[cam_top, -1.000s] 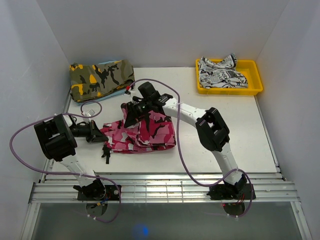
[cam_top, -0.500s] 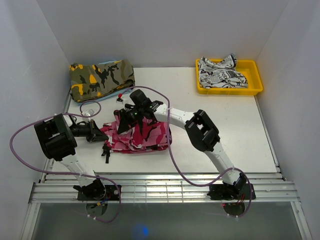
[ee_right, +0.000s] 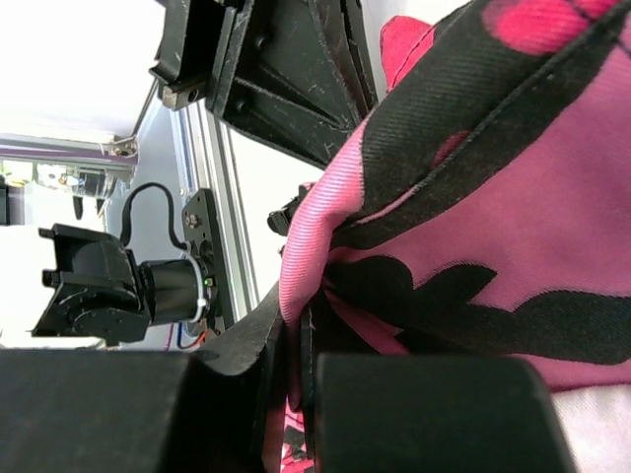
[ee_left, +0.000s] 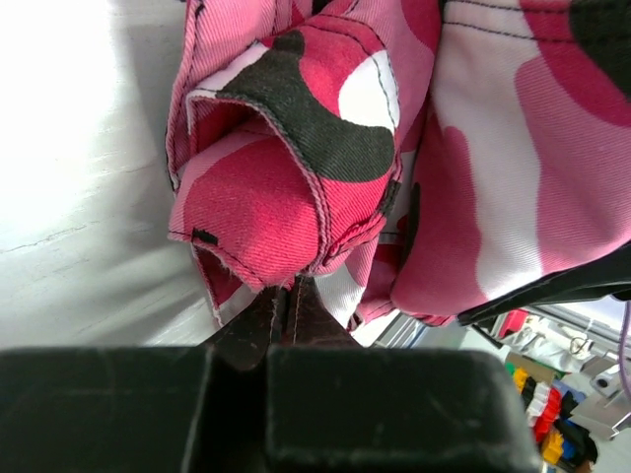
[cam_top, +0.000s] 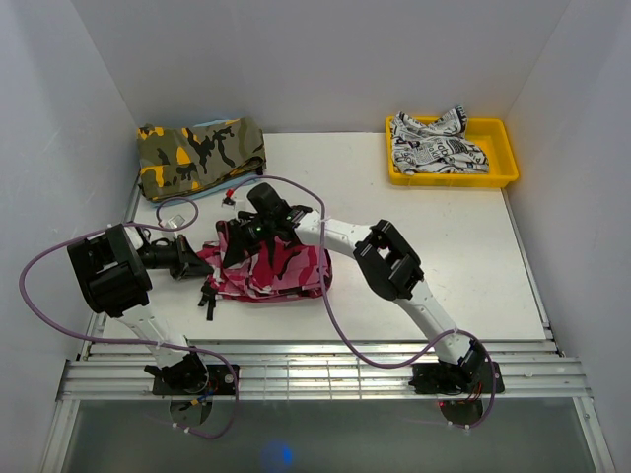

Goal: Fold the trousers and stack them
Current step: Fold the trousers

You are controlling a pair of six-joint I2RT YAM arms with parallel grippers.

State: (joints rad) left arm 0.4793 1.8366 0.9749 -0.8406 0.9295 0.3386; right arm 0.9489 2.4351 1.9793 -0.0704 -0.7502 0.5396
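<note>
**both jaws pinched on the left end of the trousers**

the trousers (cam_top: 281, 268) lie in a folded bundle left of the middle of the table (cam_top: 463, 246), long axis running left-right. your left gripper (cam_top: 204, 264) comes in low from the left, with its jaws closed on a hem edge at the bundle's left end. the left wrist view shows the cloth nipped between the tips. your right gripper (cam_top: 237, 239) reaches across from the right to the bundle's far-left corner, jaws closed on a fold of pink cloth. both grips sit close together at one end, and the right end has no hold on it. the olive-and-orange garment (cam_top: 197, 156) lies further back and left, apart from the bundle. my guess is that's the stack target, so the carry goes back-left and the left arm is nearer.
</note>
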